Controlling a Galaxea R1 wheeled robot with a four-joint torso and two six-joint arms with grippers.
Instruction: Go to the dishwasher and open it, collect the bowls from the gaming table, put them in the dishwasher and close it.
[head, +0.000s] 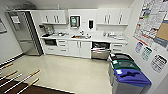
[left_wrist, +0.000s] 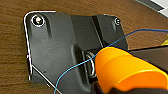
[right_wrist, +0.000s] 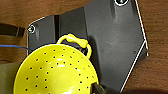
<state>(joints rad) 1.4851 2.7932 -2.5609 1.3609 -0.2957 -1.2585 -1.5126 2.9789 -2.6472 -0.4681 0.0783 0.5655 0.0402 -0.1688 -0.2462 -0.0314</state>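
While the head view is taking in the whole kitchenette, the wrist views are looking down at close things over a brown wood-grain floor (left_wrist: 12, 50). Going left to right across the room, a steel fridge (head: 23, 32) is standing by the wall, white cabinets (head: 75, 47) are running under the counter (head: 100, 38), and the dishwasher (head: 100, 51) is sitting with its door partly open, dark inside, well ahead of both arms. Nearer on the right, lidded bins (head: 130, 77) are lining the wall under posters (head: 152, 22).

An orange bowl-like shape (left_wrist: 127, 70) is sitting large and close at the left arm's end, with a thin blue cable (left_wrist: 120, 40) crossing above it. A lime-yellow perforated bowl with a handle (right_wrist: 55, 70) is sitting close at the right arm's end. Whether either gripper is open or closed, or gripping these pieces, I cannot tell.
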